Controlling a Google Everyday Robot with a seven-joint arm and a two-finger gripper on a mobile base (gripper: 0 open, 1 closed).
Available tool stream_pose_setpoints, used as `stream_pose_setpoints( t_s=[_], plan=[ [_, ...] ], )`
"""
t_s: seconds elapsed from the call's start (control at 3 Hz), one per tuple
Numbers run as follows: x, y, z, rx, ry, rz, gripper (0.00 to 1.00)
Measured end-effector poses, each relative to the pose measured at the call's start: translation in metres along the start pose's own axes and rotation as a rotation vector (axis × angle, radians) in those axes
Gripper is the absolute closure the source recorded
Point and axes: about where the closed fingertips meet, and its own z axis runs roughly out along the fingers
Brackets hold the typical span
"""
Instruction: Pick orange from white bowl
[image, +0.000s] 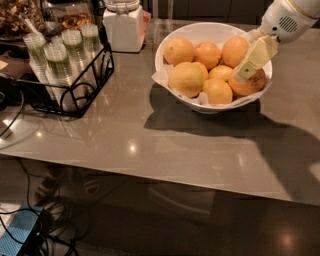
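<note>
Wide, glossy white bowl (207, 27) stands on the grey bench (150, 145). The round, deep-orange orange (253, 84) lies inside the bowl's right rim, beside paler fruits (186, 79). The cream gripper (243, 75) reaches down over it, apparently touching; whether it is apart or together, cannot tell.

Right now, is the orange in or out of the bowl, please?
In: the orange sits among other fruit inside the bowl, the gripper right over it.
</note>
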Motion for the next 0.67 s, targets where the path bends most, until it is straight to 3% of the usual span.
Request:
stream_pose_setpoints(
  t_s=[0.67],
  plan=[
    [0.0197, -0.0147, 0.0067, 0.002, 0.007, 0.087, 0.15]
  ],
)
